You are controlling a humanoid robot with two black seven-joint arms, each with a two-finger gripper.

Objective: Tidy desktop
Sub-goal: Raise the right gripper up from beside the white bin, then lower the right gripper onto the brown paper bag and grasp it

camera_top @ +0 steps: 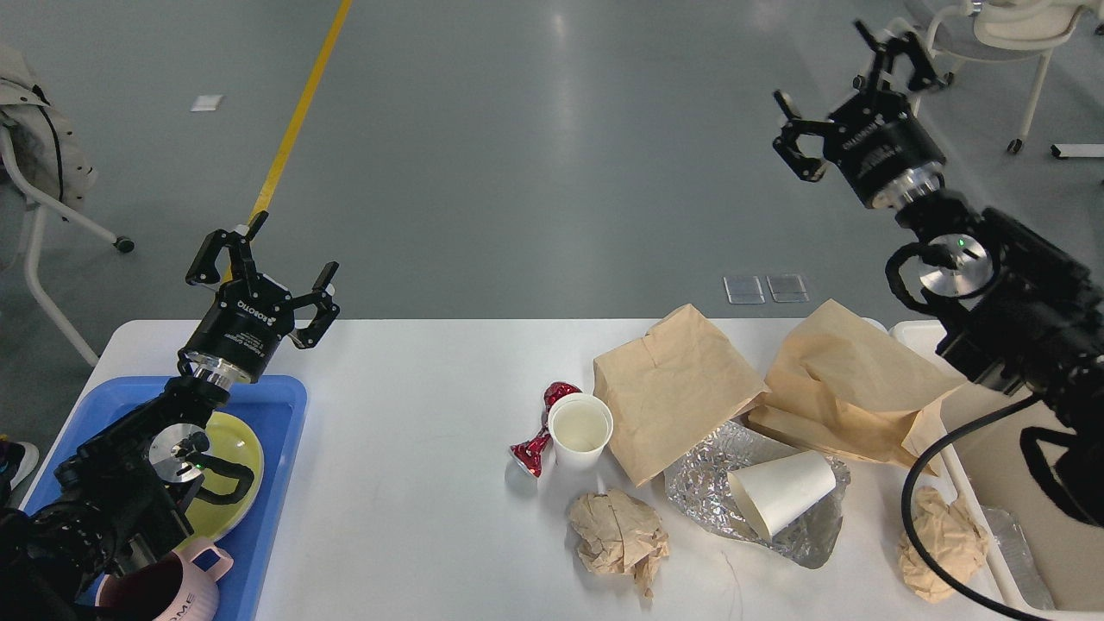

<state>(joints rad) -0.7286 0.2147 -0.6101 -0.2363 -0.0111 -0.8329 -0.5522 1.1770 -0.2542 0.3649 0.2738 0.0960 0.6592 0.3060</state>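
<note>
Head view: the desktop (pixel 414 414) fills the lower frame, litter crowding its right half. Left gripper (pixel 274 269) and right gripper (pixel 849 95) both hang fingers apart, empty. Risk — reaching for the crumpled paper (pixel 617 535) could tip the upright cup (pixel 580 429) just beside it.

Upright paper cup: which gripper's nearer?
Left. The left gripper hangs open up-left of the upright paper cup, over the desktop's far edge; the right gripper is open, farther off up-right.
</note>
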